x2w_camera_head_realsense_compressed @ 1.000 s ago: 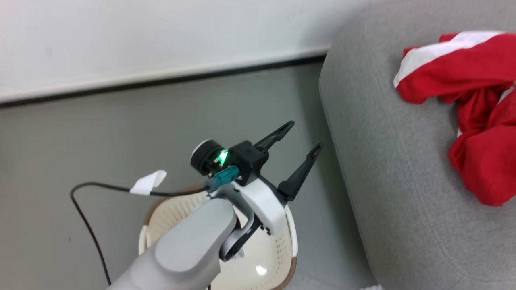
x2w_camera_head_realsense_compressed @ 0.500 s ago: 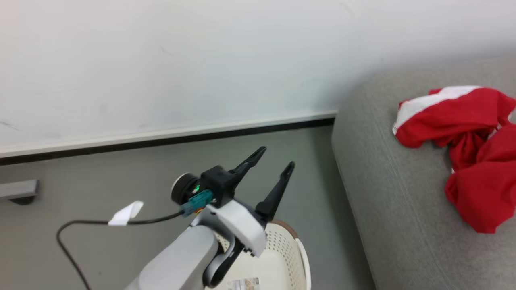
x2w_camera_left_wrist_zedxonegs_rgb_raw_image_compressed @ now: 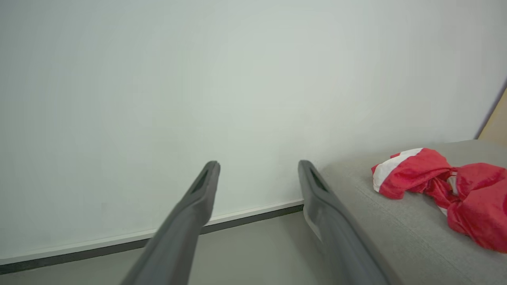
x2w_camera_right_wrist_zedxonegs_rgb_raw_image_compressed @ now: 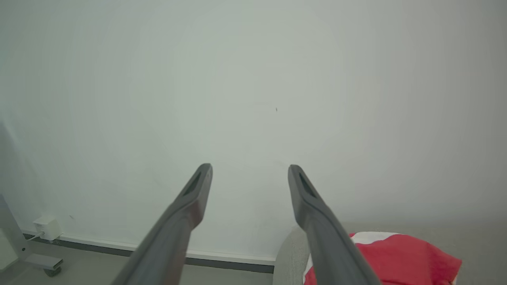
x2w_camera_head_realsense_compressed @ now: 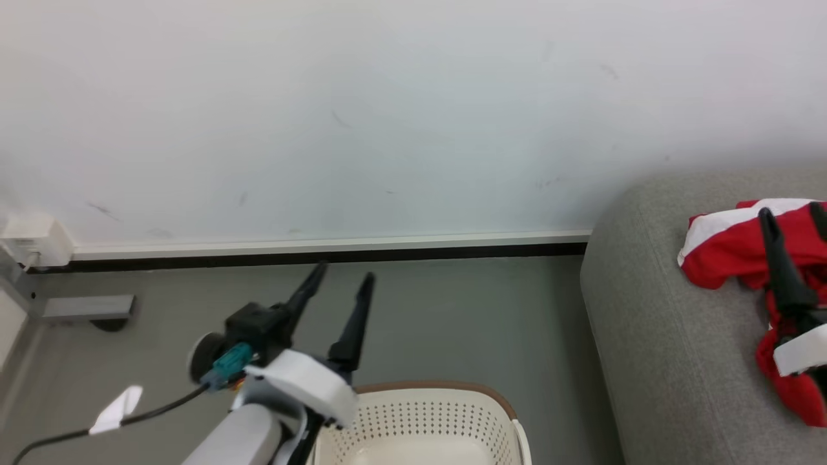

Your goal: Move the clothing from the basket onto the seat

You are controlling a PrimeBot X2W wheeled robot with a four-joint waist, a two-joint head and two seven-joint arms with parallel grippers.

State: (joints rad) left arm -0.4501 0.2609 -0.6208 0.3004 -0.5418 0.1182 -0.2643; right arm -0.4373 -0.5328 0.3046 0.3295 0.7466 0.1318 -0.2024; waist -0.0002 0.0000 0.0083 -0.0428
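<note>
You are seeing soft bright red fabric clothing (x2w_camera_head_realsense_compressed: 723, 259) carrying a white band. The rounded fabric sofa seat (x2w_camera_head_realsense_compressed: 652, 349) is showing plain light grey. The oval plastic basket (x2w_camera_head_realsense_compressed: 420, 420) is showing cream-white, dotted with rows of small holes, and wearing a brown rim.

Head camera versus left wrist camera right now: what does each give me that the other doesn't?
Head view adds: the basket beneath the open left gripper, the right gripper in front of the clothing, and a tagged cable. Left wrist view adds: a tan panel beyond the seat. Shared: the clothing lying on the seat, the left gripper's fingers, the wall, the baseboard and the floor.
</note>
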